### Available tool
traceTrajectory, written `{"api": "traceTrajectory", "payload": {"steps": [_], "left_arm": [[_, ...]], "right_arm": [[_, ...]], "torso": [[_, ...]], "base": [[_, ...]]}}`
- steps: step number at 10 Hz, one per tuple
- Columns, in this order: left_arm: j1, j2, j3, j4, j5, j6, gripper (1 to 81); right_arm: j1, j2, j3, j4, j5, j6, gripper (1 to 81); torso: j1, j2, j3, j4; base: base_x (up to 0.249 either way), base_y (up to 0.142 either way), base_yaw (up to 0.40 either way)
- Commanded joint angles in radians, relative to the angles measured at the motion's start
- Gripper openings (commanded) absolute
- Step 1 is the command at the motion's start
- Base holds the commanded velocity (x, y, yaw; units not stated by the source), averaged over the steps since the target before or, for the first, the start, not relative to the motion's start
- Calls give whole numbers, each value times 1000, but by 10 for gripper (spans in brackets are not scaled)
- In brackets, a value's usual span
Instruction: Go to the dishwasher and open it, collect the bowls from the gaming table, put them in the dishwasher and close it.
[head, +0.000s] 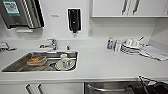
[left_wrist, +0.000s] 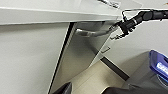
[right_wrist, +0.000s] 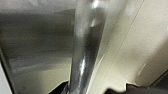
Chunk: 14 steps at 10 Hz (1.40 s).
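The dishwasher (head: 110, 88) sits under the white counter, its brushed silver front (left_wrist: 80, 60) looking shut or nearly so. A curved metal handle bar (left_wrist: 91, 32) runs across the top of the door. My right gripper (left_wrist: 120, 27) reaches the bar's end from the right, at the lower right of the head view (head: 135, 87). In the right wrist view the bar (right_wrist: 82, 50) runs between the dark fingers (right_wrist: 60, 89) with a gap on one side, so the right gripper (right_wrist: 86, 90) stands open around it. My left gripper (left_wrist: 86, 91) hangs low in front of the door, apart from it.
A steel sink (head: 15, 65) holds a plate, a cup and a container. Behind it are a faucet (head: 52, 43) and a wall soap dispenser (head: 74, 20). Stacked plates with cups (head: 131, 46), a small bottle (head: 110, 43) and a cloth (head: 155, 53) lie on the counter's right. White cabinet doors (head: 57, 88) flank the dishwasher.
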Motion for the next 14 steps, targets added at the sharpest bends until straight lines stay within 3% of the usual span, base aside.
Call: {"api": "traceTrajectory", "payload": {"steps": [1,5,8,14], "left_arm": [[-72,-37,17,12,7,1,811],[-72,-29,11,12,7,-1,811],[-72,-25,8,9,7,-4,811],[-74,-18,4,9,7,-4,811]], "right_arm": [[92,-13,-7,-30,-39,21,811],[28,18,-69,-59,-40,19,811],[26,-4,-50,-74,-45,19,811],[-7,8,-66,-139,-125,21,811]], "torso": [[0,0,0,0],[0,0,0,0],[0,0,0,0],[0,0,0,0]], "base": [[0,0,0],[0,0,0],[0,0,0],[0,0,0]]}}
